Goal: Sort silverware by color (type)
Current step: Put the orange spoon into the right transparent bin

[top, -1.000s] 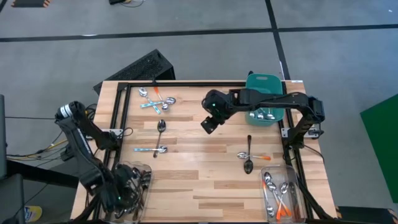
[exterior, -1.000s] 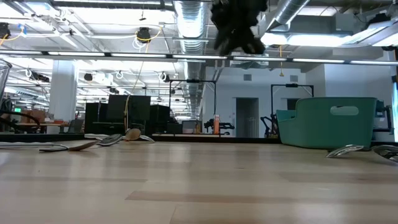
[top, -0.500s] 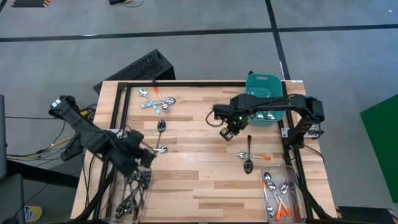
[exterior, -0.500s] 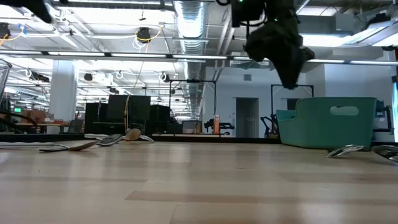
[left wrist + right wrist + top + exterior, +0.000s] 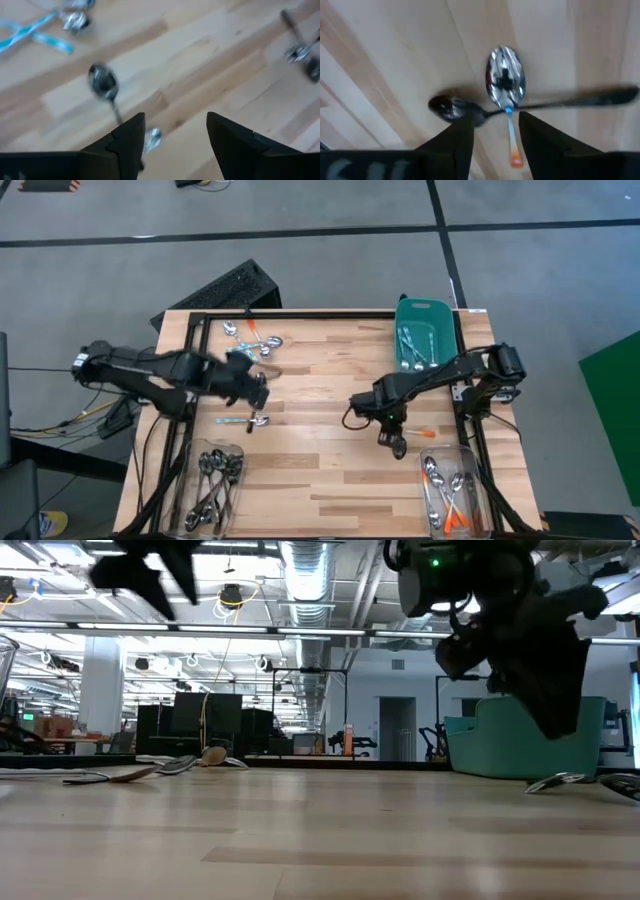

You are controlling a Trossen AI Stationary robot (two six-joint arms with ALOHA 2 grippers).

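My left gripper [image 5: 257,387] [image 5: 175,142] hovers open over a dark-handled spoon [image 5: 106,86] lying flat left of the table's middle. A light blue spoon [image 5: 244,420] lies just nearer. More blue and orange spoons [image 5: 250,340] lie near the far left corner. My right gripper [image 5: 392,420] [image 5: 495,145] hangs open above a crossed pair at the right. In that pair, an orange-handled spoon [image 5: 505,82] lies over a dark spoon [image 5: 451,107]. Neither gripper holds anything.
A teal tub [image 5: 425,308] with spoons inside stands at the far right corner. A clear bin [image 5: 214,490] of dark spoons sits at the near left, and a clear bin [image 5: 452,498] of orange-handled spoons at the near right. Bare wood [image 5: 320,470] lies between the bins.
My left gripper has swung from above the near-left bin toward the far edge and the table's middle, ending over the dark spoon. My right gripper has moved from the table's middle toward the right and near edge, coming down over the crossed pair of spoons.
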